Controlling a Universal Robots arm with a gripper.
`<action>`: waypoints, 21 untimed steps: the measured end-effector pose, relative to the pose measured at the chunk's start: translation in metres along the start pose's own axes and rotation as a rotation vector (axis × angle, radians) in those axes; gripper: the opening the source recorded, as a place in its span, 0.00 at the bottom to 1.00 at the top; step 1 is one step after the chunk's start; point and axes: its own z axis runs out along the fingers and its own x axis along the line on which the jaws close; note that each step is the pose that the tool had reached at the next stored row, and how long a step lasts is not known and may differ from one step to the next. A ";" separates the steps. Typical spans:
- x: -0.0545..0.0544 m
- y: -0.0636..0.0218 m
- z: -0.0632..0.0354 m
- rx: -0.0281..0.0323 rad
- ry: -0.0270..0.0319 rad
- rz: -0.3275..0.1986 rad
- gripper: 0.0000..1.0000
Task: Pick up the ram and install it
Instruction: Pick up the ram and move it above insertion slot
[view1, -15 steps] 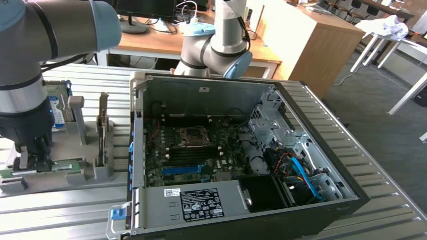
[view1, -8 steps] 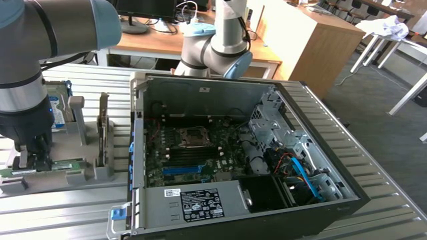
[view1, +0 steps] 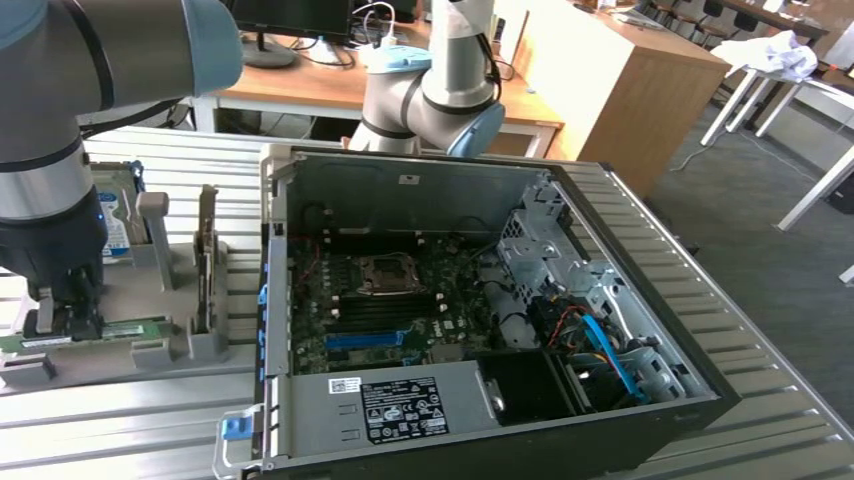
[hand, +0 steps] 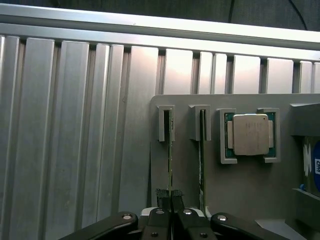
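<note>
Two thin green boards are on edge, one in a grey holder and one just above it. A small slotted bracket is made to keep each one upright at its end, so the narrow top edge is free to be grasped from above. The board further from the processor is the ram, and the pincer holds it: the two dark fingertips are pressed together on its top edge, with the board clamped between them. The ram is just above its slot of the holder and looks lifted a little, as its far end is clear of the bracket. The second board stands just beside it, parallel and untouched.

In the exterior view the holder lies on the ribbed metal surface, at about nine o'clock from the open computer case. The arm comes straight down on the holder, which suits a board that stands vertically in a slot. A hard drive stands at about one o'clock from the pincer, and a taller upright card at about two o'clock. The case lies on its side with the cover off, so the motherboard faces upward and is reachable from above. As a judgement, the work is at the lifting step, and the installing is not begun.
</note>
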 end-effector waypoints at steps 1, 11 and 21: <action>0.000 0.0000 -0.0004 0.0000 0.0001 0.000 0.13; 0.000 0.0002 -0.0048 0.0000 0.0001 0.000 0.13; 0.000 0.0003 -0.0096 0.0000 0.0000 0.000 0.13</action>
